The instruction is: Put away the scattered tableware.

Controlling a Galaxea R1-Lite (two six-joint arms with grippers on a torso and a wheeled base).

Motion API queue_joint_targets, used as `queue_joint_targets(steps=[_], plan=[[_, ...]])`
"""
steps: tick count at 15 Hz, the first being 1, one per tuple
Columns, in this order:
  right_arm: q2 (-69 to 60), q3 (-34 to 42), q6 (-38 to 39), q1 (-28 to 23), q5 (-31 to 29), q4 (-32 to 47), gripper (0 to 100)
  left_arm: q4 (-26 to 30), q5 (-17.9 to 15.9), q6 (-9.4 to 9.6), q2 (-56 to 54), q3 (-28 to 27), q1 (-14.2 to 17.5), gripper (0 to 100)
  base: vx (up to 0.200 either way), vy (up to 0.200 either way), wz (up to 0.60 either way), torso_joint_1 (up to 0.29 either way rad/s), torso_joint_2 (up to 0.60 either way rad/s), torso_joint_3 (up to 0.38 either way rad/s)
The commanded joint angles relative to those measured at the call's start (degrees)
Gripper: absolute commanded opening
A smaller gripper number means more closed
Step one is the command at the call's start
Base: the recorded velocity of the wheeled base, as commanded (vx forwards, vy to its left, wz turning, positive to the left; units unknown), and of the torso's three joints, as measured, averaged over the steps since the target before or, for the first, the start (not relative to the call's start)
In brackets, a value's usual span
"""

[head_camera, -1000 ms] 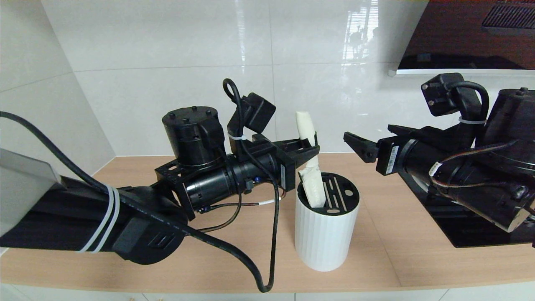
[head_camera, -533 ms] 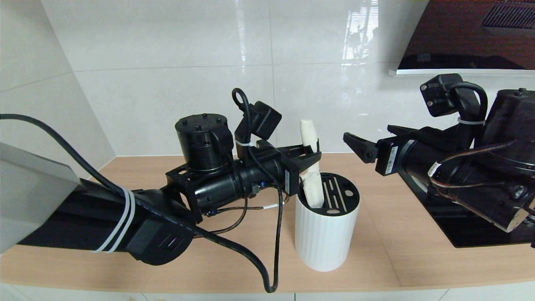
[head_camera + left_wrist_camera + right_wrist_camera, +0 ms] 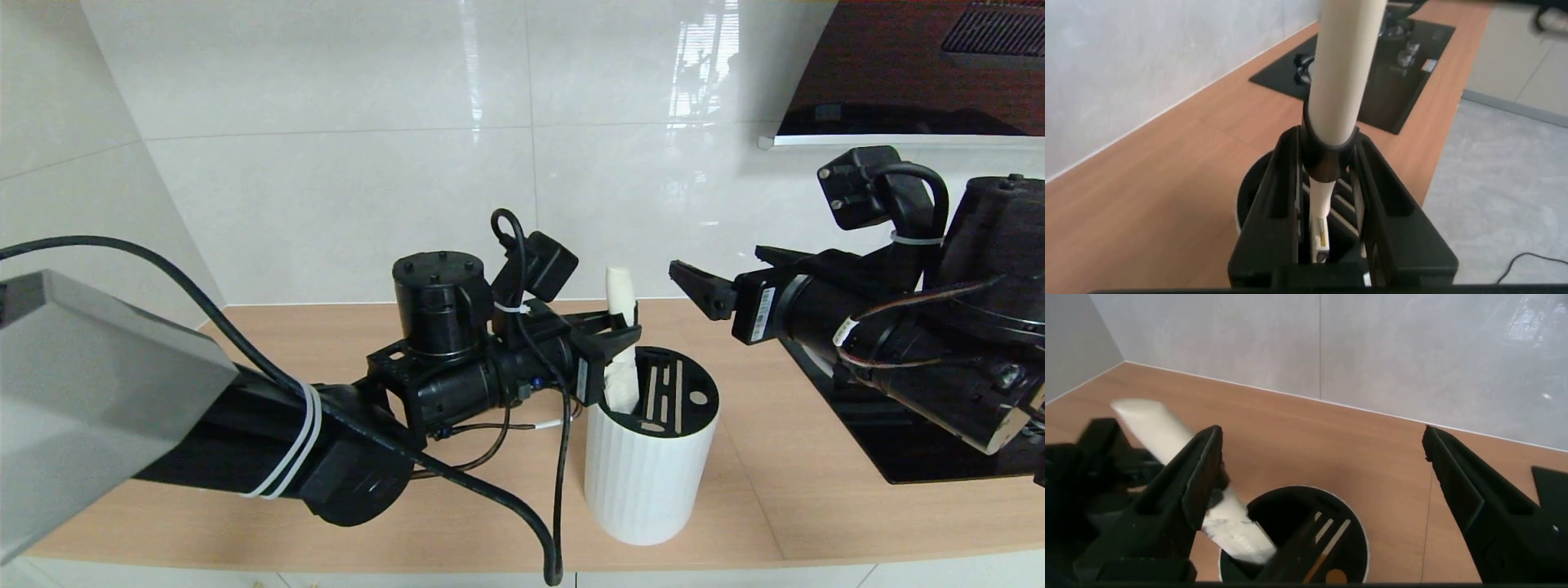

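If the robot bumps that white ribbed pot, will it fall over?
Probably not easily: the white holder is wide and sits flat on the counter. It is tall, so a shove near its black top might rock it. The knife leaning inside, gripped by the left gripper, could lever it sideways.

The left arm extends forward and level, with the left gripper point(image 3: 624, 333) clamped around a white handle point(image 3: 618, 286). The right arm is level too, and the right gripper point(image 3: 1323, 437) has its fingers spread wide.
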Motion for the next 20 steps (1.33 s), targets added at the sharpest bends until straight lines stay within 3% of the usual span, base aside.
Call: queue_joint_targets(steps=[1,16,17,20], plan=[[0.1,0.0,0.0,0.0,0.0,0.0,100,-0.2,0.1,0.07,1.9,-0.3,-0.6,0,0.0,0.0,0.0,0.0,0.0,0.0],[0.1,0.1,0.0,0.1,0.0,0.0,100,-0.9,2.8,0.43,6.5,-2.2,-1.7,0,0.0,0.0,0.0,0.0,0.0,0.0],[0.1,0.1,0.0,0.1,0.0,0.0,100,-0.9,2.8,0.43,6.6,-2.2,-1.8,100,0.0,0.0,0.0,0.0,0.0,0.0],[0.1,0.1,0.0,0.2,0.0,0.0,100,-1.8,3.3,0.43,6.3,-2.2,-1.9,100,0.0,0.0,0.0,0.0,0.0,0.0]])
